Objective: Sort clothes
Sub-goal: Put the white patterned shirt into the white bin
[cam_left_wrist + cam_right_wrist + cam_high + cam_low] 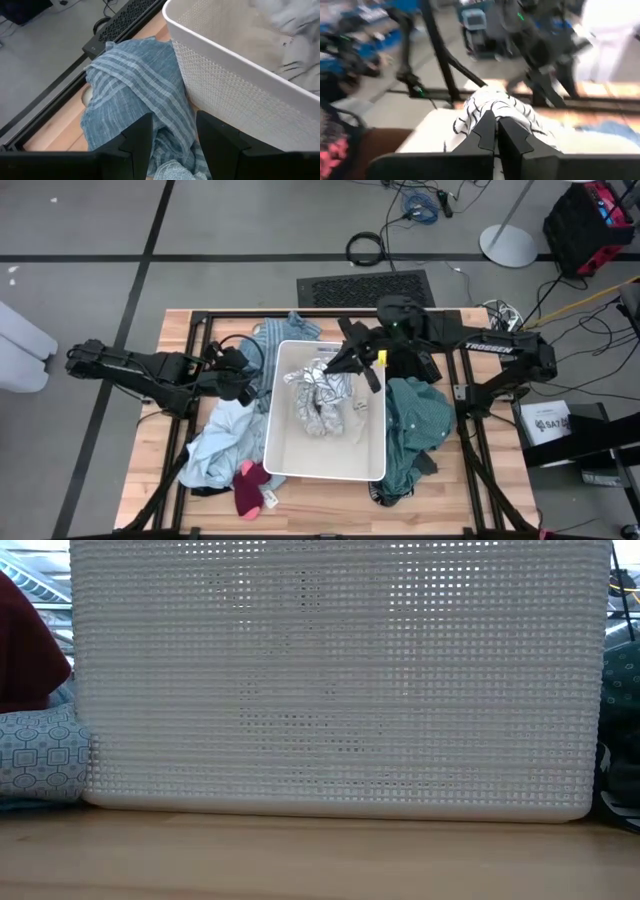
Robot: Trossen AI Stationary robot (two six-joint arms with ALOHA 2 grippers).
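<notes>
A white-grey patterned garment lies partly in the white bin at the table's middle, and my right gripper is shut on it over the bin's far end. My left gripper stands open above the blue striped garment, just left of the bin's far left corner; I see no touch. A light blue garment and a magenta piece lie on the table left of the bin. A teal green garment lies to the right. My right gripper pinches a bunched-up part of the patterned garment between its two fingers. The fingers come from the table's far right, slanting a little downward. The cloth hangs below them into the bin, and its lower part rests on the bin's floor.
The bin's perforated near wall fills the low view. A black frame runs along the table's edges. Beyond the far edge lie a floor grille and cables. Bare wood shows at the near left.
</notes>
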